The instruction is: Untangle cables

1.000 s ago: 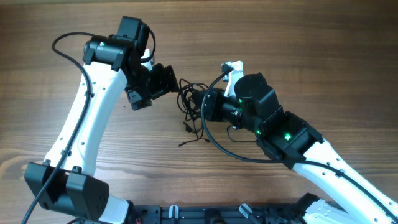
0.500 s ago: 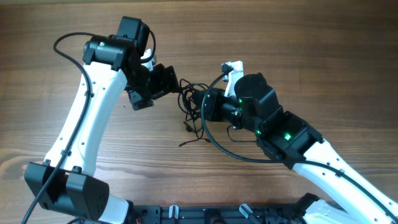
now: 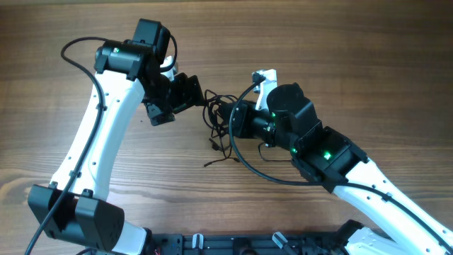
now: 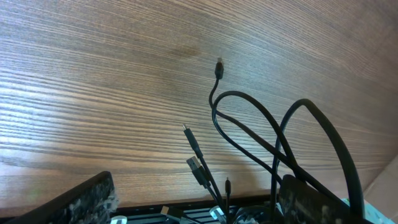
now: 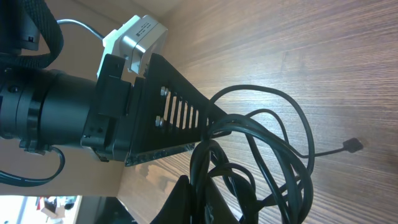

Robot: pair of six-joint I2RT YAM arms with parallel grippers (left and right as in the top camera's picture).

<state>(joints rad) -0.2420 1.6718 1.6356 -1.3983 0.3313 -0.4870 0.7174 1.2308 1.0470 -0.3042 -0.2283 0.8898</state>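
The cables (image 3: 218, 117) are a bunch of thin black cords above the wooden table, between the two grippers. My right gripper (image 3: 236, 119) is shut on the bunch; in the right wrist view the cords (image 5: 267, 149) loop out from its closed fingers (image 5: 186, 199). My left gripper (image 3: 187, 92) stands open just left of the bunch. In the left wrist view, loops of the cables (image 4: 273, 130) rise by the right finger (image 4: 311, 199), and several plug ends (image 4: 196, 165) lie between the wide-apart fingers. One loose plug (image 4: 219, 65) rests farther out on the table.
Loose cord ends (image 3: 211, 159) trail toward the table's front. A thicker black robot cable (image 3: 262, 170) curves over the right arm. The left arm's gripper body (image 5: 155, 112) fills the upper left of the right wrist view. Bare wood (image 3: 354, 57) surrounds the arms.
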